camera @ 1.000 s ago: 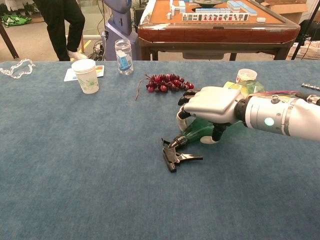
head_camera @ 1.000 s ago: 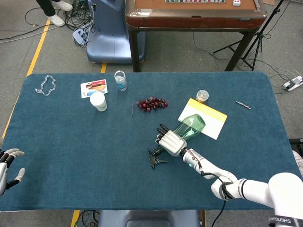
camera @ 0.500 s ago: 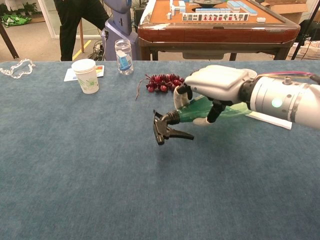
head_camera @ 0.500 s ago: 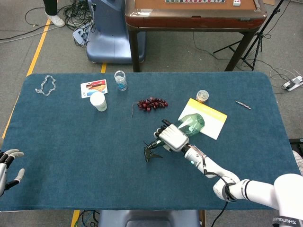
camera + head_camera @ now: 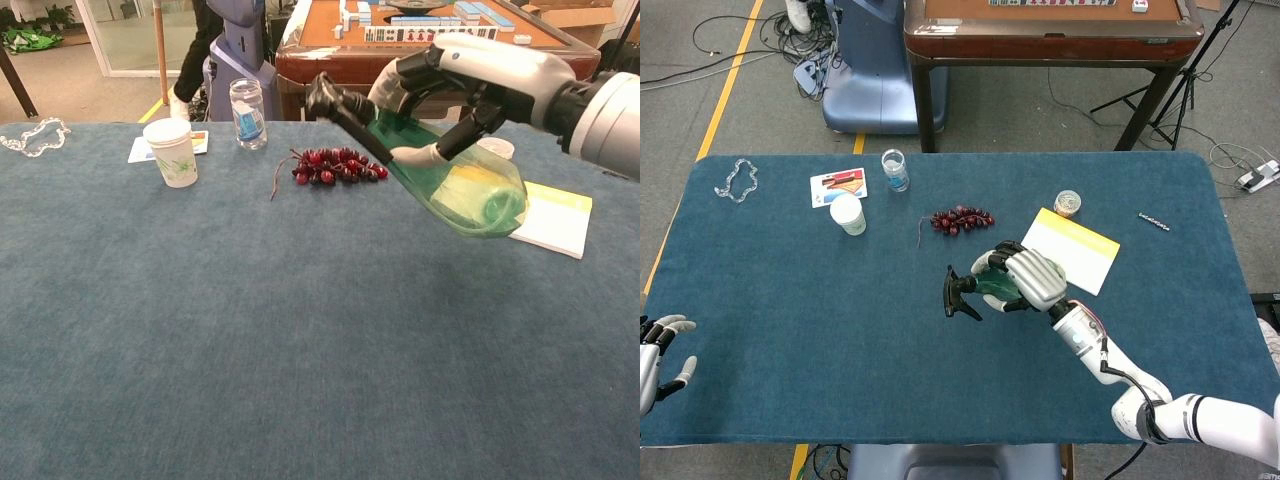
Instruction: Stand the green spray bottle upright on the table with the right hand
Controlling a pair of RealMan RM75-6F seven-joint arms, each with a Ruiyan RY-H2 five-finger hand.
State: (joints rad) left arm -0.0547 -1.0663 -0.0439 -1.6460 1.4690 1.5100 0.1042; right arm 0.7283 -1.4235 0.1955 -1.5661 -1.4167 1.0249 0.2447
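Note:
My right hand (image 5: 1032, 277) (image 5: 470, 75) grips the green spray bottle (image 5: 452, 185) around its upper body, well above the blue table (image 5: 820, 300). In the chest view the bottle hangs tilted, its black trigger head (image 5: 338, 107) up to the left and its wide base (image 5: 490, 205) down to the right. From the head view only the black head (image 5: 957, 294) and a bit of green (image 5: 995, 287) show beside the fingers. My left hand (image 5: 658, 358) hovers over the table's near left corner, holding nothing, fingers apart.
On the table lie a bunch of dark grapes (image 5: 960, 219), a yellow-and-white booklet (image 5: 1070, 249), a white paper cup (image 5: 848, 213), a small clear jar (image 5: 895, 170), a card (image 5: 838, 186), a small tin (image 5: 1068, 203) and a chain (image 5: 737, 180). A mahjong table (image 5: 1050, 30) stands behind.
The right hand has lifted the bottle off the table and swung it: the trigger head rose up to the left and the base dropped down. The left hand stayed put.

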